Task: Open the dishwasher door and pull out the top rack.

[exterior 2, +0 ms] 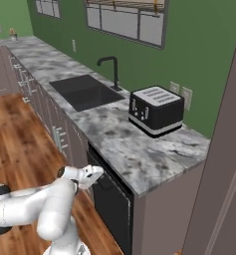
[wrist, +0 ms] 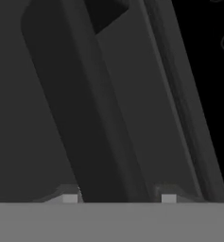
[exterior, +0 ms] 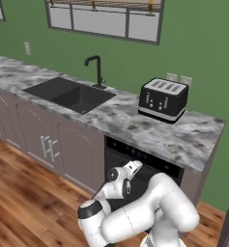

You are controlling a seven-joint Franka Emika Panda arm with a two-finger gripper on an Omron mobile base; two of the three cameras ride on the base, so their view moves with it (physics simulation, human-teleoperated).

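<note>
we are at the first step, the approach to the handle; the dark grey-black flat dishwasher door (exterior 2: 112,204) stands shut under the grey-white marbled stone counter (exterior: 135,125), just right of the mauve-grey cabinet doors (exterior: 63,144), below the black four-slot toaster (exterior: 163,100). the top rack sits behind the shut door, so we judge the task barely begun.

in both base views the white two-finger gripper (exterior 2: 95,175) is pressed up near the top of the door, just under its black control strip (exterior: 145,157). in the hand view the dark curved bar handle (wrist: 85,123) runs diagonally up from between the two small finger tips (wrist: 70,198), one tip on each side of it. the jaws stand apart, with the bar in the gap; we cannot tell whether either tip touches it.

the next move, in our judgement, calls for closing on the bar, then pulling outward and down along the door's hinge arc. a loose grip could slip off the curved bar.
</note>
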